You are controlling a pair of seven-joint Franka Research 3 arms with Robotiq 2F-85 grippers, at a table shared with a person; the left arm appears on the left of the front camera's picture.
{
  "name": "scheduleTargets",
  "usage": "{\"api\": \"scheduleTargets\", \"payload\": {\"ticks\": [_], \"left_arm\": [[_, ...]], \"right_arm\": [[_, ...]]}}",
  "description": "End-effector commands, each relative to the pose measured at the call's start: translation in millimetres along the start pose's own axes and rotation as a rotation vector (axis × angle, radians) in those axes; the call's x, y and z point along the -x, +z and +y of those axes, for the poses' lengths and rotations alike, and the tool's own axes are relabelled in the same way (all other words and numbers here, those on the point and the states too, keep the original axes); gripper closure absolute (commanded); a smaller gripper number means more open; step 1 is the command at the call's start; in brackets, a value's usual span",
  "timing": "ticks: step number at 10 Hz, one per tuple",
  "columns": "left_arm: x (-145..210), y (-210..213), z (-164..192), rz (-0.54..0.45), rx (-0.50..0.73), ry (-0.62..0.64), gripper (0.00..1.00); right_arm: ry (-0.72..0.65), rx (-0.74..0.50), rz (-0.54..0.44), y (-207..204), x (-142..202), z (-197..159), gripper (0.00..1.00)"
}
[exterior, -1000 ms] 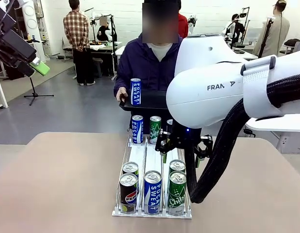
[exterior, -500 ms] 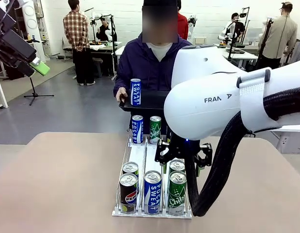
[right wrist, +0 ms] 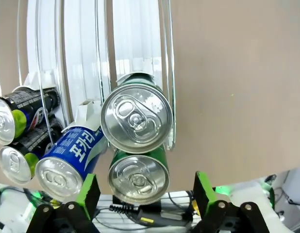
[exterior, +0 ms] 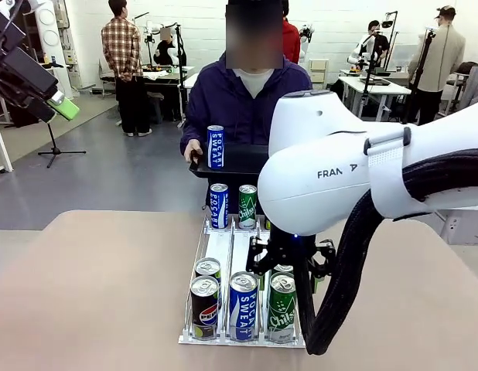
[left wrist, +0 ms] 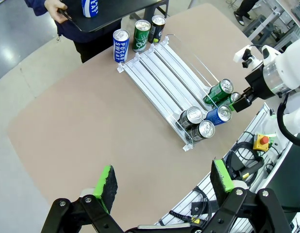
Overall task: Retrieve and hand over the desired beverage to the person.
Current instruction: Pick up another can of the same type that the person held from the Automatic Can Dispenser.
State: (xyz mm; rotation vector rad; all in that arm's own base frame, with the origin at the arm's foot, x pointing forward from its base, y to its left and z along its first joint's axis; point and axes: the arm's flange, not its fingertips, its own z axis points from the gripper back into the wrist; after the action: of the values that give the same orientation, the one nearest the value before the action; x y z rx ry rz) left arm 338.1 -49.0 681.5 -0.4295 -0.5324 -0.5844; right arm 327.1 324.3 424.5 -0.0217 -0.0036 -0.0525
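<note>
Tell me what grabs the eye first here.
The white right arm dominates the front view's right half, its open right gripper poised over the two green cans at the near end of the clear can rack. Across the table, the person holds a black tray carrying one Pocari Sweat can.
</note>
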Motion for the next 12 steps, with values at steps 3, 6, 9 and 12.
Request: {"api": "scheduleTargets", "payload": {"ticks": [3, 6, 9, 12], "left_arm": [[1, 1, 0, 0.000, 0.003, 0.013, 0.00], [1, 1, 0, 0.000, 0.003, 0.013, 0.00], [1, 1, 0, 0.000, 0.003, 0.013, 0.00], [1, 1, 0, 0.000, 0.003, 0.013, 0.00]], "right_arm": [[0.033, 0.012, -0.017, -7, -10, 5, 0.00], [0.035, 0.002, -0.030, -8, -10, 3, 0.00], [0.036, -0.012, -0.046, -6, -5, -4, 0.00], [0.022, -0.010, -0.025, -10, -3, -10, 0.00]]}}
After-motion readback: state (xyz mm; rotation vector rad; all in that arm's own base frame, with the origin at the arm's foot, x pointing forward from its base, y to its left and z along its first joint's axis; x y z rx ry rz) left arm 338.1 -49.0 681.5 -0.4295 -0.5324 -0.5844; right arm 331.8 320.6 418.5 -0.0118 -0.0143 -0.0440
